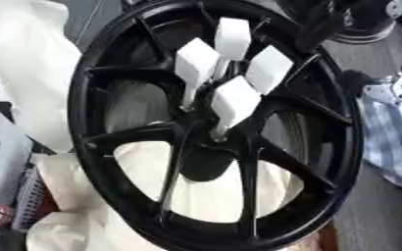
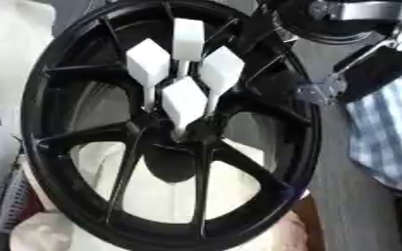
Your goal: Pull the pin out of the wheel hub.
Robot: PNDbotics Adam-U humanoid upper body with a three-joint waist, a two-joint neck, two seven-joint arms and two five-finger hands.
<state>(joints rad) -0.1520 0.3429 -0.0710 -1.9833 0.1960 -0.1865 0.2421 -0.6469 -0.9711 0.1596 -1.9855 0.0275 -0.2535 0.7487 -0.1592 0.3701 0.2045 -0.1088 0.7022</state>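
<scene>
A large black wheel (image 1: 118, 59) with thin spokes fills both views, lying tilted on white padding. Several white pins with cube-shaped heads stand in its hub (image 1: 206, 139). The nearest pin (image 1: 233, 103) rises from the hub's near edge, and others stand behind it (image 1: 195, 61) (image 1: 268, 68) (image 1: 233, 37). My right arm (image 2: 372, 66), black with silver joints, comes in from the upper right outside the rim. My right hand (image 2: 317, 90) reaches open over the rim at the upper right, towards the pins. My left hand is out of sight.
White padding (image 1: 33, 59) lies under and to the left of the wheel. A blue-and-white checked cloth (image 1: 393, 137) is at the right. Another dark round wheel (image 1: 372, 22) sits at the top right. A ribbed grey thing (image 1: 29, 196) is at the lower left.
</scene>
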